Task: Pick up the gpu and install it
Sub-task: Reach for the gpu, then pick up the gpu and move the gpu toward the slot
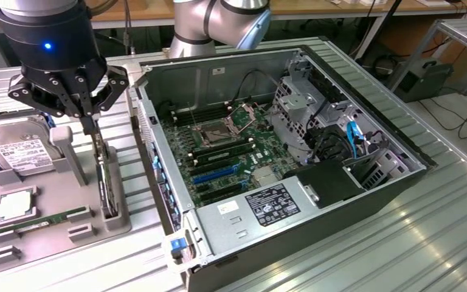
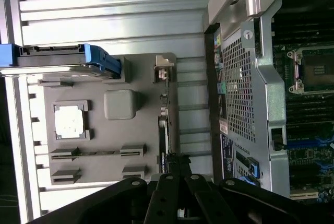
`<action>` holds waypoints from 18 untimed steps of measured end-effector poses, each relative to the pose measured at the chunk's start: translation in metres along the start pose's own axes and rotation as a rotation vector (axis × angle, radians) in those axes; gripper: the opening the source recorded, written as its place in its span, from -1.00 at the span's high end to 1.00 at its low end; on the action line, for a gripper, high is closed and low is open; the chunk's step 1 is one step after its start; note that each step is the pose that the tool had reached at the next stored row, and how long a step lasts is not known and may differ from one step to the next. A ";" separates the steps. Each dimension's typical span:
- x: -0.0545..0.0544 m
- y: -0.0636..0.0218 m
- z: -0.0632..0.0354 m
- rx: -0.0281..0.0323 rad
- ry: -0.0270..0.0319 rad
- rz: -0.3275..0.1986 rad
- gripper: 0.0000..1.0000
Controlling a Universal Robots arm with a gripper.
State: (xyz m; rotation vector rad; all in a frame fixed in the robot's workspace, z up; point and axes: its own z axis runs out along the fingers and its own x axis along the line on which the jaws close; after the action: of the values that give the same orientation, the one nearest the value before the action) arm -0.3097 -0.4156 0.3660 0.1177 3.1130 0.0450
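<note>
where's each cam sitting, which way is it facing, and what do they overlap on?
Exterior view: off the arm, raised, angled down on the open computer case and grey parts tray; shows the arm and pincer.
Wrist view: on the wrist, looking along the pincer down at the gpu standing in the tray, case beside it; pincer linkage shows.
Shared: pincer shut on the gpu, tray, case.

Arm (image 1: 217,24): silver-grey rounded joint housings, light blue caps. Wrist section (image 1: 45,42): glossy black cyl. w/ small blue LED (image 1: 48,45) lit on its side. Hand (image 1: 90,128): matte black, open linkage bars both sides, narrowing to thin fingers. Round silver pin heads (image 2: 136,183) at the pivots.
</note>
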 end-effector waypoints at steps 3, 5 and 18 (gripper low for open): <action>0.000 0.0000 0.0000 0.0000 0.0000 0.000 0.79; 0.000 0.0000 0.0000 0.0000 -0.0001 0.000 0.79; 0.009 -0.0010 0.0124 0.0003 -0.0015 0.000 0.28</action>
State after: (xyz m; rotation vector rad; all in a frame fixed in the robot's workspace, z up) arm -0.3186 -0.4156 0.3534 0.1176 3.1116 0.0444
